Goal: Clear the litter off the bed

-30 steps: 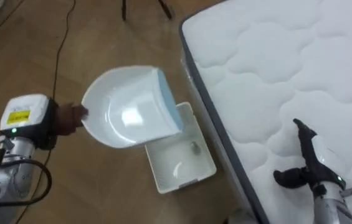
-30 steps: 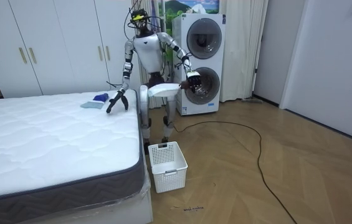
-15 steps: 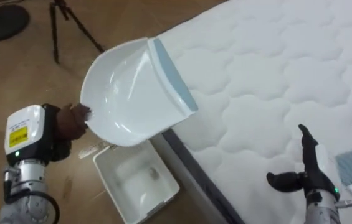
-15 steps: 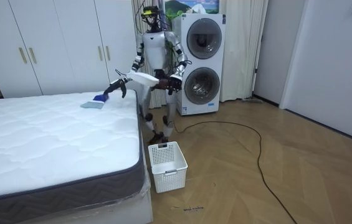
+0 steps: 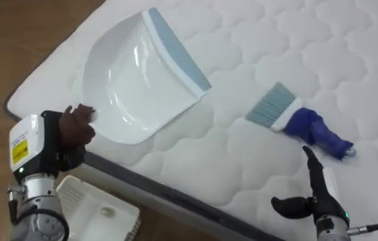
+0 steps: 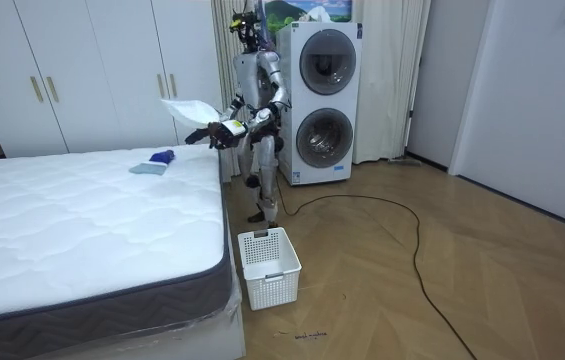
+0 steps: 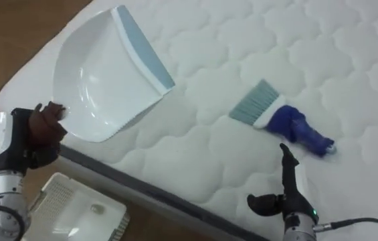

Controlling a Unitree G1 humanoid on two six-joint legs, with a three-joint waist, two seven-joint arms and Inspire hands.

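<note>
Left eye view: clutching dustpan (image 5: 138, 80) in left hand (image 5: 75, 130), right hand (image 5: 316, 197) loose near brush (image 5: 296, 120); could easily shove brush away grabbing.

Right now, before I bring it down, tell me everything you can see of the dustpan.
The dustpan is white, smooth plastic by its look, with a pale blue strip along its straight front lip. Its scoop looks empty. The left robot hand is curled round its handle, hiding it. It is tilted, hollow side toward the head camera, over the mattress corner; the room view shows it held clear of the mattress.
</note>
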